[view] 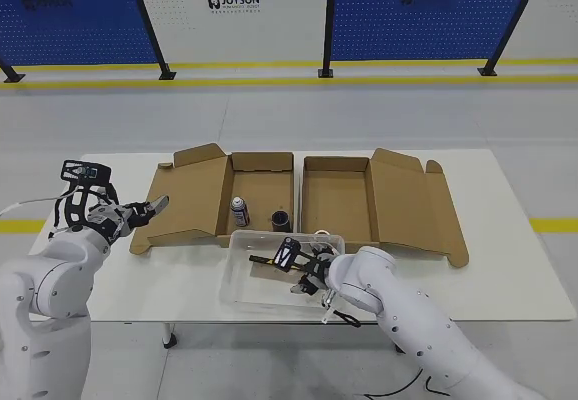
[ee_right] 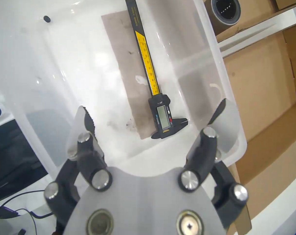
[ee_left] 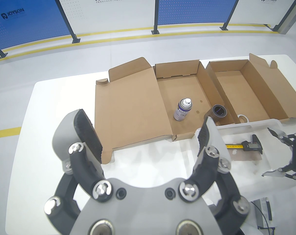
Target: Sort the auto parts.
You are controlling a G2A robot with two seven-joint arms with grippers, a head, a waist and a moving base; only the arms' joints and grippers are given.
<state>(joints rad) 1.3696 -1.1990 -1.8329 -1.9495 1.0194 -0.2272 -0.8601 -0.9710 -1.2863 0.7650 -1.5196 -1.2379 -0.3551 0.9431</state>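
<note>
White table (view: 499, 290) is sitting on pale floor w/ blue and white panels standing behind at 12 o'clock. Clear bin (view: 237, 275) is resting at the table's 6 o'clock edge, and the caliper (ee_right: 148, 74) is lying flat inside it on a grey pad (ee_right: 118, 50).

R gripper (ee_right: 152, 106) is hovering over the bin's 3 o'clock end w/ fingers spread wide and holding nothing. In the top view the caliper (view: 264, 260) is lying approx at 9 o'clock of it, display head nearest the gripper and beam pointing away toward 9 o'clock. It is apart from the fingers, not touching.

Caliper is showing a black body, grey display screen, small red button and a yellow scale running along the black beam.

L gripper (ee_left: 144, 118) is hanging at the table's 9 o'clock side by the L box (view: 184, 205) lid, fingers also wide and empty; the caliper (ee_left: 248, 145) is lying well apart from it, approx at 4 o'clock.

Spray can (ee_left: 182, 110) is standing upright in the L box, and a black cylinder (ee_left: 217, 112) is standing upright at 3 o'clock of the can. R box (view: 334, 205) is sitting open just beside, at 3 o'clock of the L box.
</note>
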